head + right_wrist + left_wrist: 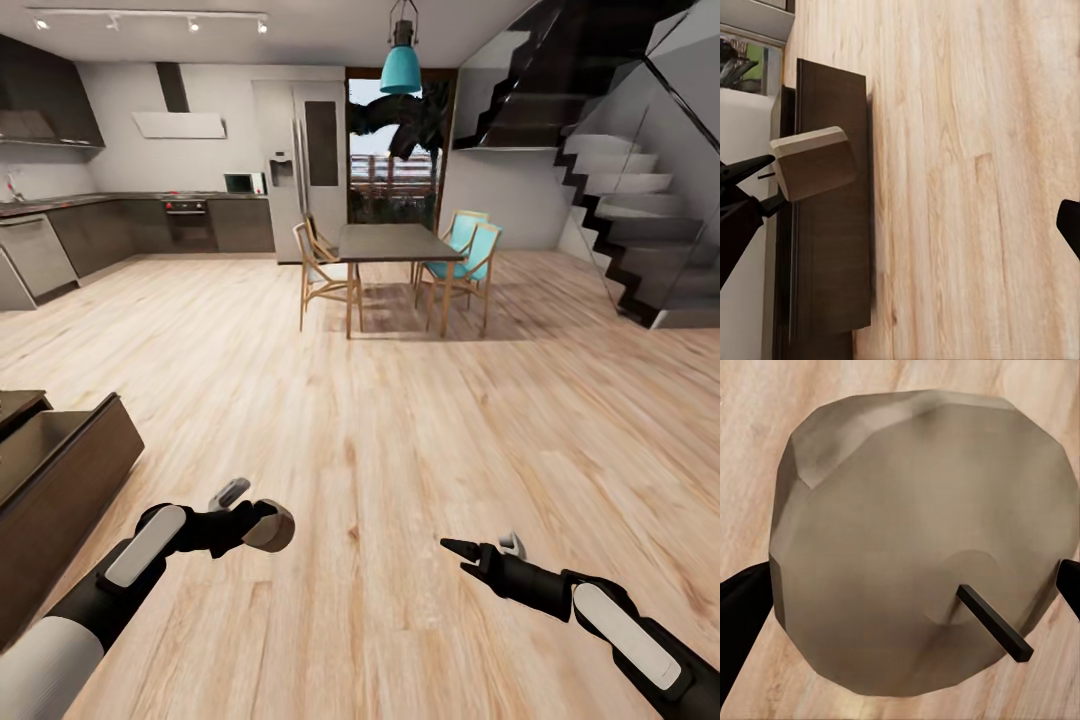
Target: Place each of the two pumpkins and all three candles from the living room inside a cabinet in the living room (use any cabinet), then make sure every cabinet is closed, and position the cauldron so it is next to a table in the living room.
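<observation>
From the head camera, the long, low dark-brown wooden cabinet [60, 480] is cut off by the left edge, so only its near end and top show, with one front standing pulled out. The left gripper [262, 522] is raised over the pale wood-plank floor [400, 450] just beside that cabinet end, its fingers closed around a short, stubby grey-white candle [272, 527]. The left forearm reaches in from the lower left corner, bent inward. The right gripper [462, 552] points toward the middle of the floor from the lower right; its dark fingers look spread, with nothing between them. A broad stretch of bare floor lies ahead up to a dark rectangular dining table [398, 242] with wooden and teal chairs. Grey kitchen units stand far left, a glass-sided staircase far right.

In the left wrist camera, the candle's [922, 540] flat faceted face sits very close, its small dark wick [994, 622] sticking out. Black fingers [742, 622] press at both sides, partly cropped, with floor planks behind.

In the right wrist camera, the same candle [814, 163] shows from the side, held in the left gripper [784, 180], in front of the cabinet's dark pulled-out front. One black right fingertip [1070, 221] shows at the frame's edge, its partner well apart; floor lies between.
</observation>
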Tool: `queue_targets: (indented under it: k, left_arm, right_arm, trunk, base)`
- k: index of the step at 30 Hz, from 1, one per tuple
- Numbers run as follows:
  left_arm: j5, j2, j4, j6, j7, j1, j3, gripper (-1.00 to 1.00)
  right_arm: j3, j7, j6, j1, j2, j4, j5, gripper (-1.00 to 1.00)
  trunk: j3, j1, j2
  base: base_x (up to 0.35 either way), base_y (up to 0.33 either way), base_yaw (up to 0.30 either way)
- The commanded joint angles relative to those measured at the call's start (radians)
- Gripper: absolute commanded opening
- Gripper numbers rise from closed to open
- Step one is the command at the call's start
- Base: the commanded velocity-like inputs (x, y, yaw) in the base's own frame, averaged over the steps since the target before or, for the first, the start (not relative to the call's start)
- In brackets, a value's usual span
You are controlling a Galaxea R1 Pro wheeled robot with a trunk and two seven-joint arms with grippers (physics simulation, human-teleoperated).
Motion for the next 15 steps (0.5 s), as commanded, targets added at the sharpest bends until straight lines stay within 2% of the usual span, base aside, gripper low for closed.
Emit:
queue_targets:
  k: [1, 5, 15]
  left_arm:
    - [0.012, 0.001, -0.001, -0.002, 0.01, -0.001, -0.003, -1.0]
    - [0.012, 0.001, -0.001, -0.002, 0.01, -0.001, -0.003, -1.0]
    - [0.011, 0.0, -0.001, -0.002, 0.01, -0.001, -0.003, -1.0]
  right_arm:
    - [0.002, 0.001, 0.001, -0.001, -0.001, 0.0, -0.004, 1.0]
    - [0.002, 0.0, 0.001, -0.001, -0.001, 0.0, -0.004, 1.0]
    - [0.002, 0.001, 0.001, -0.001, -0.001, 0.0, -0.004, 1.0]
  trunk:
    - [-0.001, 0.0, 0.0]
    - [-0.001, 0.0, 0.0]
    - [0.0, 0.0, 0.0]
  base:
    - [0.303, 0.0, 0.187]
    - [0.303, 0.0, 0.207]
    - [0.304, 0.0, 0.056]
